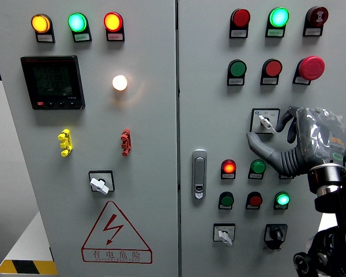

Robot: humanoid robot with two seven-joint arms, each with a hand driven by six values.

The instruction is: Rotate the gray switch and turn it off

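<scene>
Because the gray switch sits just above the red lamp, the right hand hovers beside it, fingers loosely spread and grasping nothing, probably to pinch its knob.

White wall at left, yellow-black striped ledge below
</scene>
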